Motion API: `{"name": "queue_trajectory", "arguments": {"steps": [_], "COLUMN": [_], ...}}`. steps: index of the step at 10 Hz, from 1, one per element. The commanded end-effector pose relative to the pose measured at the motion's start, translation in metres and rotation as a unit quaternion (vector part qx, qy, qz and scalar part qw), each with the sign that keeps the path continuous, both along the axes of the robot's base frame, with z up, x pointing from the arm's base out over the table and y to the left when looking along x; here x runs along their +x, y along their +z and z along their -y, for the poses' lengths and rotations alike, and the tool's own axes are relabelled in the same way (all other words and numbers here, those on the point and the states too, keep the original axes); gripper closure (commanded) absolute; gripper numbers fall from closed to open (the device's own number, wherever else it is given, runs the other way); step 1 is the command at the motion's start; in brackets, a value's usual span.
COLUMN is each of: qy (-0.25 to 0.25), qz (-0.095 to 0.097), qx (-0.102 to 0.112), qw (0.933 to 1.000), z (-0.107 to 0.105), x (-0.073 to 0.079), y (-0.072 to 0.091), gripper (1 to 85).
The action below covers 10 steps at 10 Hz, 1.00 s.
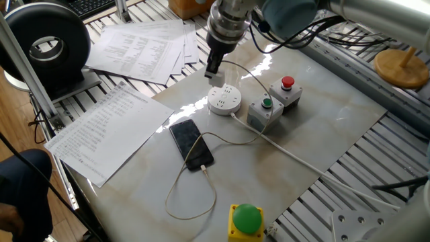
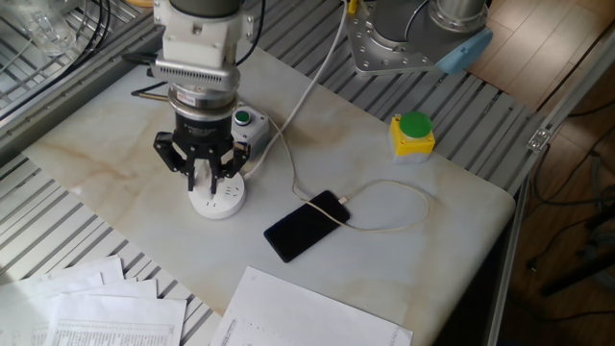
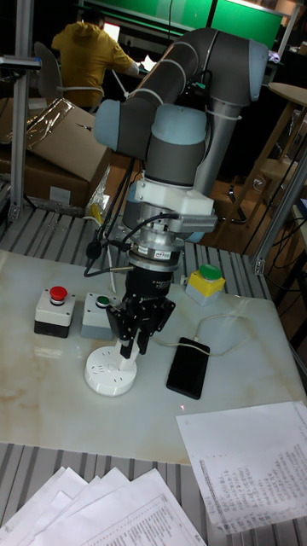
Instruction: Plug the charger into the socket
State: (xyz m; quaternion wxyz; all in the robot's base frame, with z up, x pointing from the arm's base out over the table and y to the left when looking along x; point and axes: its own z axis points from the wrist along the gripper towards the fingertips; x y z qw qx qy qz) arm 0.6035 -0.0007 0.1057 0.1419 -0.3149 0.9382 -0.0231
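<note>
Just above the socket [image 3: 112, 372] hangs the gripper [image 3: 132, 348], jaws narrowed on the charger [image 3: 128, 358], which points straight down at the puck's top face. Whether the prongs meet the slots I cannot tell. Rightward, the thin cable [image 2: 389, 187] runs to the black smartphone [image 2: 307, 226] lying well apart.

One round socket [image 1: 224, 100]; one black phone [image 1: 191, 144]; two grey button boxes [image 1: 265, 111] [image 1: 287, 91]; one yellow box [image 1: 245, 222] with a green dome; one gripper [image 3: 133, 345].
</note>
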Motion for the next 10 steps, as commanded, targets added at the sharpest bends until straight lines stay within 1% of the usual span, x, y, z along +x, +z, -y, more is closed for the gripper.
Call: {"name": "queue_trajectory", "arguments": {"steps": [1, 3, 10], "qy": [0.015, 0.020, 0.030], "qz": [-0.013, -0.013, 0.003], "qx": [-0.002, 0.006, 0.008], "qw": [0.9998, 0.9997, 0.9995], "z": [0.0013, -0.0015, -0.0035], "x": [-0.0041, -0.0039, 0.0051], "y": [-0.0113, -0.0156, -0.0168], "gripper": [84.7, 84.7, 84.7]}}
